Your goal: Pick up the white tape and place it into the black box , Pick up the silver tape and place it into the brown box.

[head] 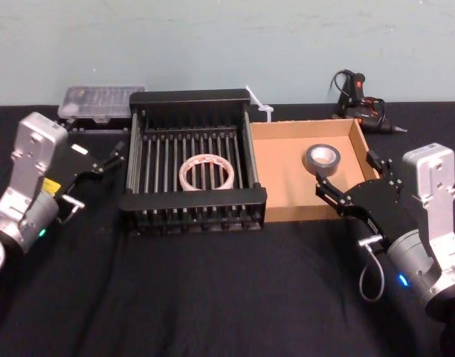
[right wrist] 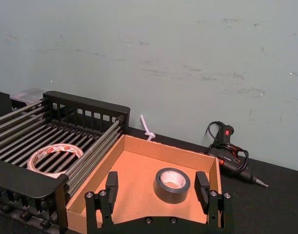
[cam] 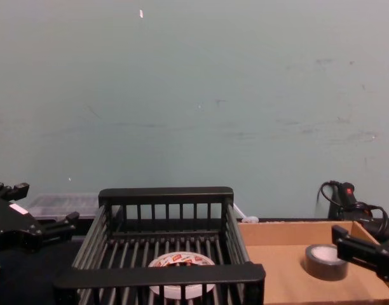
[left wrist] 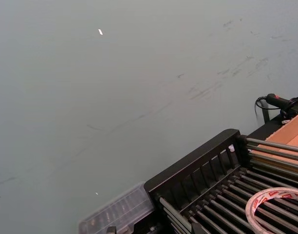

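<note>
A flat white tape roll with a red-and-white printed label (head: 206, 173) lies on the bars inside the black rectangular basket of thin parallel bars (head: 192, 98). Beside it, touching on the right, sits a shallow tan cardboard tray (head: 285, 178), and the dark grey, dull-silver tape roll with a pale core (head: 323, 158) lies flat in its far right part. Both rolls look light, stiff and smooth; either would best be gripped across its ring wall, one jaw through the centre hole.

The right gripper (right wrist: 158, 187) hovers at the tray's near right corner, jaws spread and released, empty, the silver roll beyond them. The left gripper (head: 107, 158) hangs left of the basket, jaws apart, holding nothing.

The worktop (head: 213, 297) is covered in black cloth. A clear plastic case (head: 101, 103) and a black glue gun (head: 361, 104) lie at the back, against a pale green wall (cam: 194, 95).
</note>
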Tool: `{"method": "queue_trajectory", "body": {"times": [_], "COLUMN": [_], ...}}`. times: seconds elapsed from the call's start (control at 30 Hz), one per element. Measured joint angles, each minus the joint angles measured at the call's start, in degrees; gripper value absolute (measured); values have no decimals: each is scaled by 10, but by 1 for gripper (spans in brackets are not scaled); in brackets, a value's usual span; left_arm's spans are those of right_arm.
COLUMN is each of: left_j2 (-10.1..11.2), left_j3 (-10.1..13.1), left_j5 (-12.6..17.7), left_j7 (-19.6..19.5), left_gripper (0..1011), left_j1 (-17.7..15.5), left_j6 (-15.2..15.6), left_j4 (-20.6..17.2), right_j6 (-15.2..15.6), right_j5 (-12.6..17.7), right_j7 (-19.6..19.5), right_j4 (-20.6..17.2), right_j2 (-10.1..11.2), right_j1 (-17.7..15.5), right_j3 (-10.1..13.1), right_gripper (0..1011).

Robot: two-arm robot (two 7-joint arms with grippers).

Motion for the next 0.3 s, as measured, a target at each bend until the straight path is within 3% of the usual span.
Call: {"method": "queue_trajectory", "body": {"times": [0.3], "left_j2": [0], "left_j3": [0], "left_j5": [0], "left_j7": [0], "left_gripper": [1001], "left_j1": [0], "left_j6": [0], "left_j4": [0], "right_j6": [0], "right_j5": [1], "right_j7": [0], "right_j4": [0], "right_j2": [0], "right_j1": [0], "right_j3": [0], "right_gripper": [1002]}}
